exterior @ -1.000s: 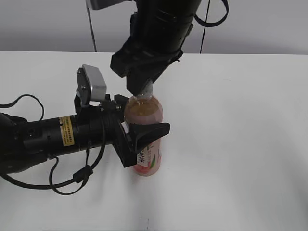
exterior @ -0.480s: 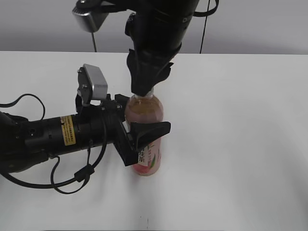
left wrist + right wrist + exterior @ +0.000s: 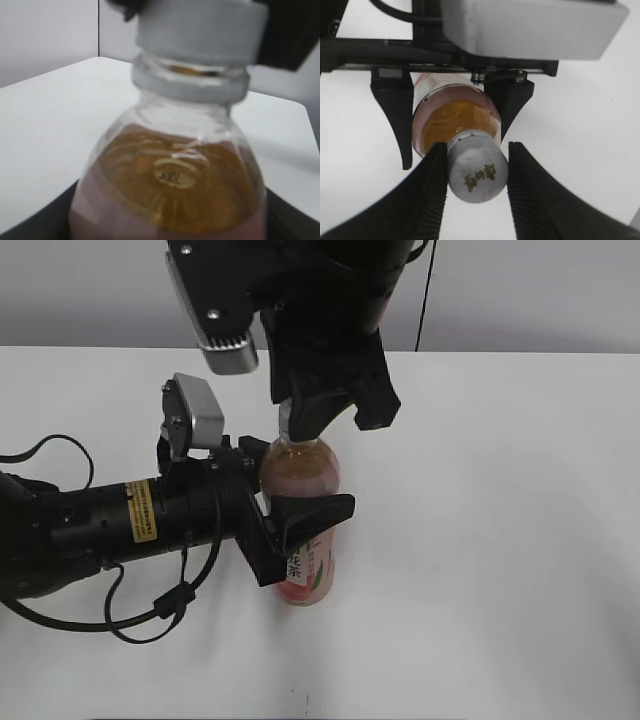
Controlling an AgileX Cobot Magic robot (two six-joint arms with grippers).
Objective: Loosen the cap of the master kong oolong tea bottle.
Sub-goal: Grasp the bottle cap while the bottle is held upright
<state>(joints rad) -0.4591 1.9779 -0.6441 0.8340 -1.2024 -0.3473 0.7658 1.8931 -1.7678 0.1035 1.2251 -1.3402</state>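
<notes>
The master kong oolong tea bottle (image 3: 300, 475) stands upright on the white table, amber tea inside and a pink label low down. My left gripper (image 3: 300, 502) comes in from the left and is shut on the bottle's body. In the left wrist view the bottle's shoulder (image 3: 170, 190) fills the frame, with the cap (image 3: 195, 30) above it. My right gripper (image 3: 305, 420) reaches down from above. Its two ribbed fingers (image 3: 477, 150) are shut on the white cap (image 3: 477, 175), which has a dark mark on top. The cap barely shows in the exterior view (image 3: 293, 428).
The white table (image 3: 500, 540) spreads around the bottle. The left arm's black body and cables (image 3: 90, 530) lie across the table's left side. The right arm (image 3: 330, 300) hangs over the bottle from the back.
My right gripper has turned about the bottle's neck while staying on the cap, so its wrist camera housing has swung round to the left front. The bottle and left gripper have stayed put.
</notes>
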